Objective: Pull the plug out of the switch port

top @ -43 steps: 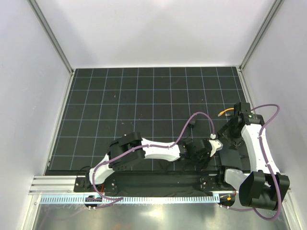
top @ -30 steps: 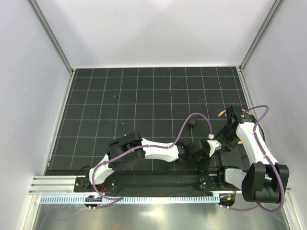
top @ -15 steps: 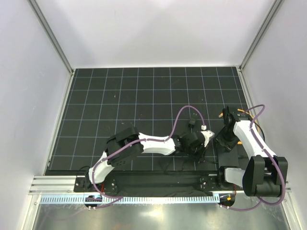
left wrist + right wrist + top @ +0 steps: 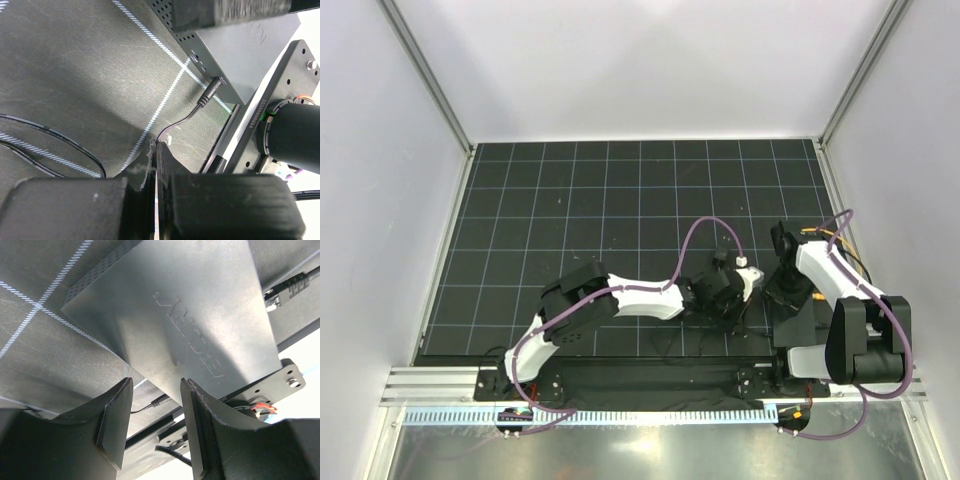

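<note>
- From overhead I see both arms working the near right of the worktop (image 4: 570,200). The left arm stretches across toward the right one. The flat black box (image 4: 798,322) lies there beside the right arm's base, dark on the dark mat, so this view tells me little about it.
- My left wrist camera fills that gap. The plug (image 4: 211,91), a small round black barrel with a narrower collar where its lead leaves, sits in the switch port (image 4: 222,81) in the box's thin edge.
- The thin black wire (image 4: 180,119) curves from the plug down to the left claw (image 4: 155,150). Its blocky matte fingers are pressed together, with the wire running into the seam at their tips.
- The right wrist camera shows the box's top face, which is smooth and matte with embossed lettering and has a perforated strip down one side.
- The right claw (image 4: 154,390) stands with its fingers apart over the box's near edge. I cannot tell whether they touch it.
- Only that view shows a second connector (image 4: 287,286), with a ribbed black boot and a clear tip, at the box's far edge.
- The worktop mat looks woven and is crossed by white grid lines. A glossy purple cable (image 4: 705,225) loops above the left arm.
</note>
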Action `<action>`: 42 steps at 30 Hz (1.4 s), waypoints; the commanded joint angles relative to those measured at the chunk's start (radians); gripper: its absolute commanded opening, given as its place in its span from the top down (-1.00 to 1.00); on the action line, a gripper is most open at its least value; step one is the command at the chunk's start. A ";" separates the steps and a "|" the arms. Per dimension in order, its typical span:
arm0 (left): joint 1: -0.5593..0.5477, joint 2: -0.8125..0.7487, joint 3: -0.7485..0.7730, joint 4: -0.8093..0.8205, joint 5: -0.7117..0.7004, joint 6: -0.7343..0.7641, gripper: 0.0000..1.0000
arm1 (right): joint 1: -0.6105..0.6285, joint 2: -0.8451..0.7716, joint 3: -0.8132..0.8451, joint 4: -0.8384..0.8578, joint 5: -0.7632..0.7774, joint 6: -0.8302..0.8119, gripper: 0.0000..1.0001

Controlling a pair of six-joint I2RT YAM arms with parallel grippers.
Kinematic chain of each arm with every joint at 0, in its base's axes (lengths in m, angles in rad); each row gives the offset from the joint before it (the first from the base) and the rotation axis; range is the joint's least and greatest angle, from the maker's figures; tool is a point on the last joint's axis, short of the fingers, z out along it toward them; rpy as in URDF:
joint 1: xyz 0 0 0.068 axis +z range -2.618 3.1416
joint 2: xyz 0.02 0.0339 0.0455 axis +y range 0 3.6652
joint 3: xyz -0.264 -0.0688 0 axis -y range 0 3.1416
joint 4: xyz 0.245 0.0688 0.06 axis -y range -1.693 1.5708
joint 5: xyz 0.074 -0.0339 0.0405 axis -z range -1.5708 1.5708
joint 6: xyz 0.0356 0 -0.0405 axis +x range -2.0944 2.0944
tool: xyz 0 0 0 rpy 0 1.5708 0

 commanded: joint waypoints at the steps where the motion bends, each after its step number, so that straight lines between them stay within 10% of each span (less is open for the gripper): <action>1: 0.017 -0.039 -0.014 0.029 -0.001 -0.009 1.00 | 0.035 0.009 0.046 -0.021 0.097 0.032 -0.02; 42: 0.054 -0.118 -0.135 0.115 -0.071 -0.124 1.00 | 0.222 0.247 0.043 -0.018 0.195 0.077 0.38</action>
